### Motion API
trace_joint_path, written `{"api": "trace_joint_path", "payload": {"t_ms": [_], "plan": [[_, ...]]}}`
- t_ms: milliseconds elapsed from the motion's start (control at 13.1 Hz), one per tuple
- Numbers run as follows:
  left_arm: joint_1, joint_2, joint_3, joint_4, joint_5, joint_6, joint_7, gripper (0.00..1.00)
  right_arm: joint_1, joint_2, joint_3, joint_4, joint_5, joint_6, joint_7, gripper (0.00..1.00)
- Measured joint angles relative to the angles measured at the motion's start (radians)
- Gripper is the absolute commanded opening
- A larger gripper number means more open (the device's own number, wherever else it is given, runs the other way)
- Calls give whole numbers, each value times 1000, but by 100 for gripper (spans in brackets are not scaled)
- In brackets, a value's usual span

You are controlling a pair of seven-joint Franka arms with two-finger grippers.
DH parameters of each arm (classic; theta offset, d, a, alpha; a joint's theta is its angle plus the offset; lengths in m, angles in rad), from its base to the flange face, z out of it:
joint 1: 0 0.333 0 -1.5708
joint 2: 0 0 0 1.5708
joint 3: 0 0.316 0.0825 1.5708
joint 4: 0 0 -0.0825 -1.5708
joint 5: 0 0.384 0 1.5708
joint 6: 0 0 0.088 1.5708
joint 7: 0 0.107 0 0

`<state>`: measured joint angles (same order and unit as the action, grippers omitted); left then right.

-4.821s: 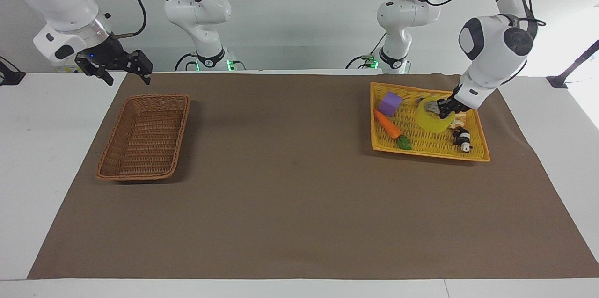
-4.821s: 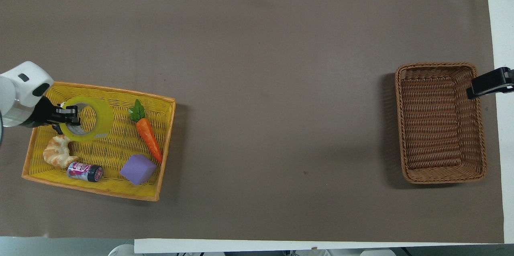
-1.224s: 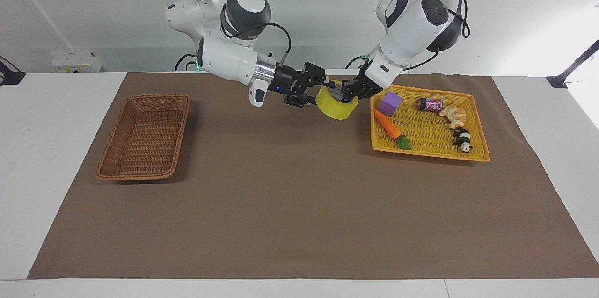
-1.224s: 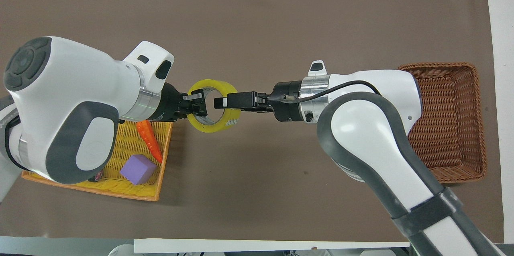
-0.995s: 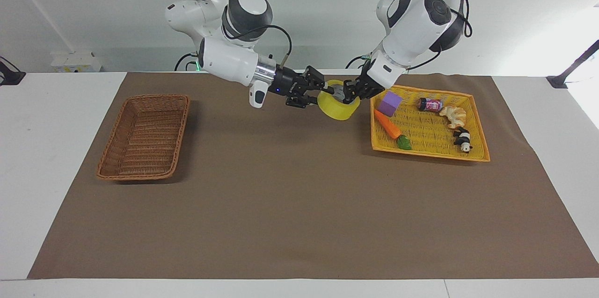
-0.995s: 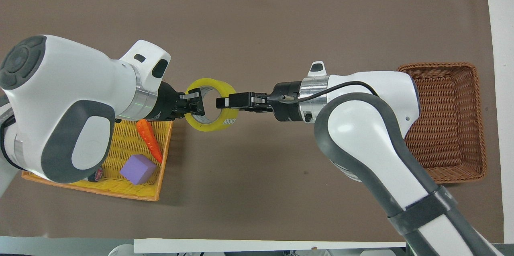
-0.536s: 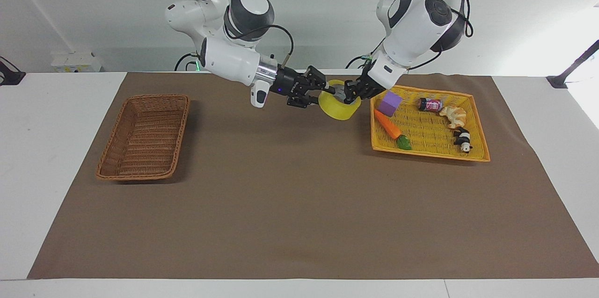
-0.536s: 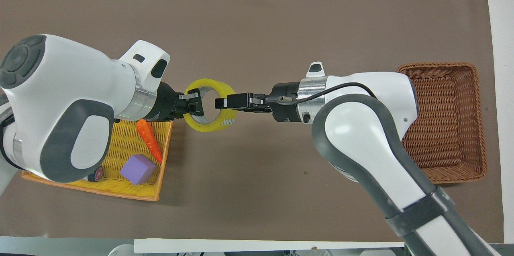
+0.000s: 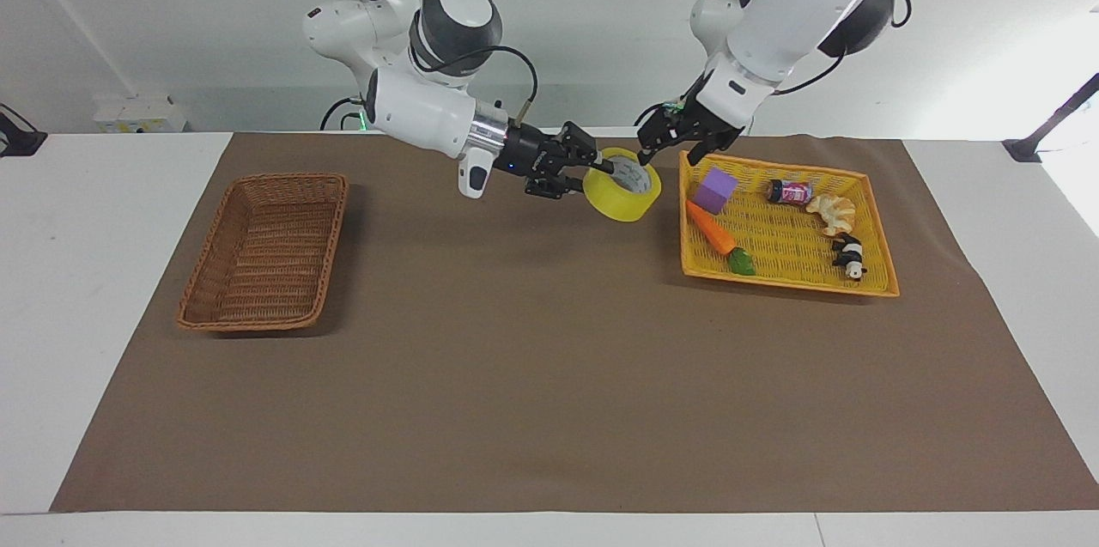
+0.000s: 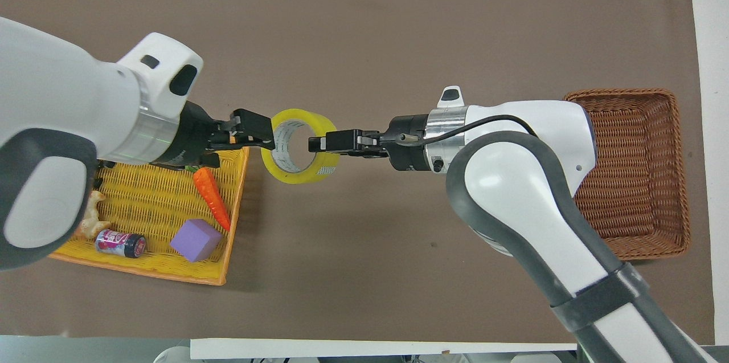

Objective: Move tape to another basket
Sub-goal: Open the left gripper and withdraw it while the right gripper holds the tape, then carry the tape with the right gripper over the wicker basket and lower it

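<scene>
We hold the tape (image 9: 622, 191) (image 10: 296, 172) with our right gripper (image 9: 592, 165) (image 10: 322, 143). Its fingers are clamped on the wall of the roll, one of them inside the hole and the other outside. The roll hangs in the air, tilted, over the brown mat (image 9: 549, 375), just beside the yellow tray (image 9: 790, 282) (image 10: 136, 272) on the side toward the right arm's end of the table.

Our left gripper (image 9: 668, 145) (image 10: 245, 132) has its fingers spread apart and holds nothing. It is raised over the corner of the yellow tray that is far from the robots, close to the tape but not touching it.

The basket (image 9: 266, 251) (image 10: 626, 175), brown and woven, stands on the mat toward the right arm's end, well apart from the tape.

In the yellow tray, toward the left arm's end, lie a carrot (image 9: 711, 229) (image 10: 211, 192), a purple cube (image 9: 715, 190) (image 10: 195, 240), a small can (image 9: 790, 191) (image 10: 119, 243) on its side, a croissant (image 9: 831, 210) (image 10: 91, 217) and a small black and white toy (image 9: 848, 255). The cube and the can are nearer to the robots than the carrot's green top and the toy.
</scene>
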<state>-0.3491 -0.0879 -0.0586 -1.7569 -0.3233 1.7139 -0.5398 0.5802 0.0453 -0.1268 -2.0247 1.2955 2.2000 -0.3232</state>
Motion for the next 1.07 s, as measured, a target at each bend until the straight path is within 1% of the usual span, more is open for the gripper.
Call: {"api": "trace_joint_path", "payload": {"t_ms": [153,306,383,459,536,689,842,918,1071], "plan": [[98,-2,6,38,61,-60,87,99,-73,0,-2,2,-70,-71,0,0],[221,0,13,34,89,-82,228,99,-163,-2,-4,5,-132,-157,-16,0],[292,3,15,32,103,-93,306,100,-220,-3,-5,6,-162,-204,-32,0],[353,5,18,32,147,-103,370,100,-291,-4,-6,7,-198,-262,-46,0],[388,6,20,31,209,-106,405,100,-367,-5,-8,8,-242,-321,-62,0],[400,6,18,31,277,-106,415,100,-535,-5,-12,19,-341,-430,-139,0],[400,6,13,31,293,-105,415,100,-710,3,-18,49,-408,-564,-211,0],[400,6,12,31,296,-103,415,100,-797,19,-20,68,-441,-634,-257,0],[400,6,12,31,299,-101,414,100,-930,66,-23,92,-521,-697,-379,0]]}}
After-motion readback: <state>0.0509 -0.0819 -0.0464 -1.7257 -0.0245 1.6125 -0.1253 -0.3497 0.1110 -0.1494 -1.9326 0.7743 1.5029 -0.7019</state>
